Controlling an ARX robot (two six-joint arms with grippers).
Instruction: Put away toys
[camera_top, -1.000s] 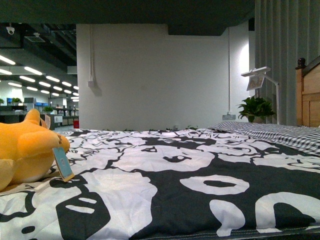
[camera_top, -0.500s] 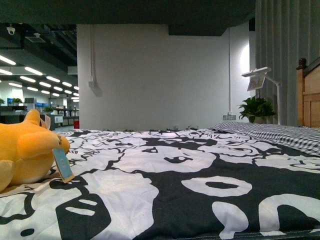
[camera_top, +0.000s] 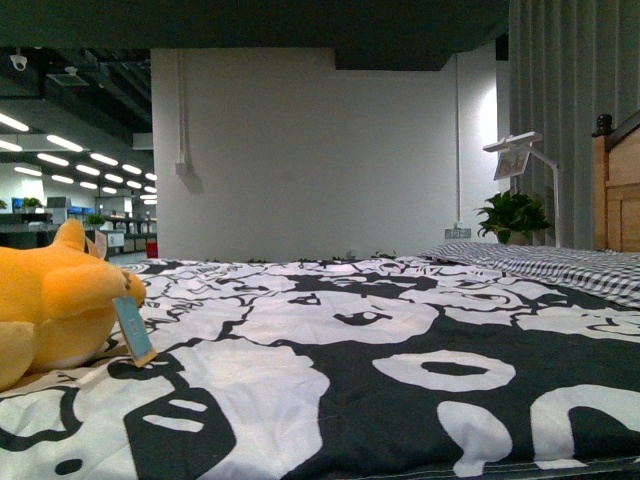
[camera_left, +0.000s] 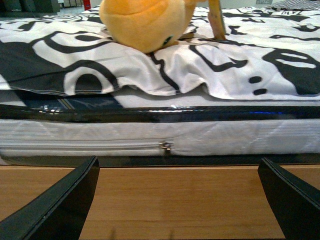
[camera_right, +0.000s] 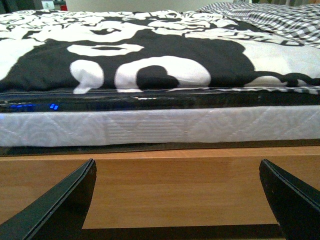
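Note:
An orange-yellow plush toy (camera_top: 50, 305) lies at the left edge of the front view, on the black-and-white patterned quilt (camera_top: 380, 370), with a blue paper tag (camera_top: 134, 330) hanging from it. In the left wrist view the same plush toy (camera_left: 145, 22) sits on the quilt above the mattress side. My left gripper (camera_left: 182, 200) is open, low in front of the wooden bed rail (camera_left: 180, 200), apart from the toy. My right gripper (camera_right: 180, 197) is open too, facing the bed rail (camera_right: 175, 187) farther right, with nothing between its fingers. Neither arm shows in the front view.
A white mattress side with a zipper (camera_left: 165, 147) runs above the rail. A checked pillow or sheet (camera_top: 560, 265) lies at the bed's far right by a wooden headboard (camera_top: 620, 190). A potted plant (camera_top: 512, 215) and lamp (camera_top: 520, 155) stand behind.
The front view has shifted slightly to the left; the plush toy now sits a little farther right in the picture. Nothing on the bed has moved.

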